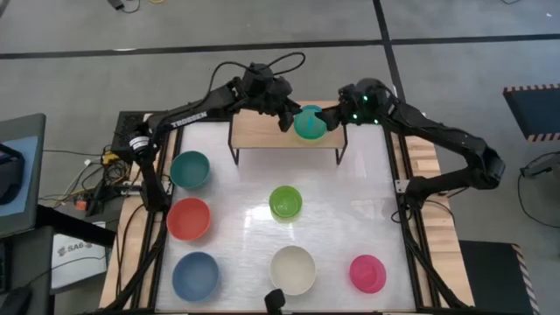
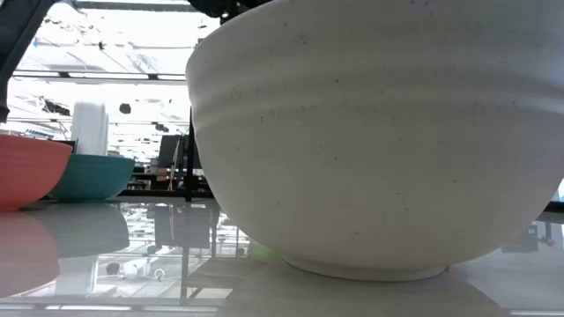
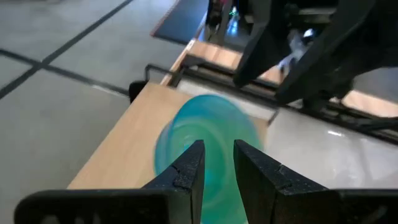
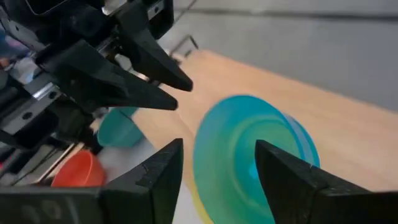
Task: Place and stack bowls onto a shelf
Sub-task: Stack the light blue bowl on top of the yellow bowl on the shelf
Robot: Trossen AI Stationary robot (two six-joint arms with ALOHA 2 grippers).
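Both pincers are meeting over the cyan bowl (image 1: 309,122) on the shelf (image 1: 262,131): your left pincer (image 1: 287,120) is part open at its rim while your right pincer (image 1: 335,121) is straddling it released, seemingly steadying it.

The floor (image 1: 79,79) is grey with dark lines (image 1: 175,48) across it. Wires (image 1: 96,179) lie beside the white counter (image 1: 236,236). Bright windows (image 2: 97,53) shine far behind.
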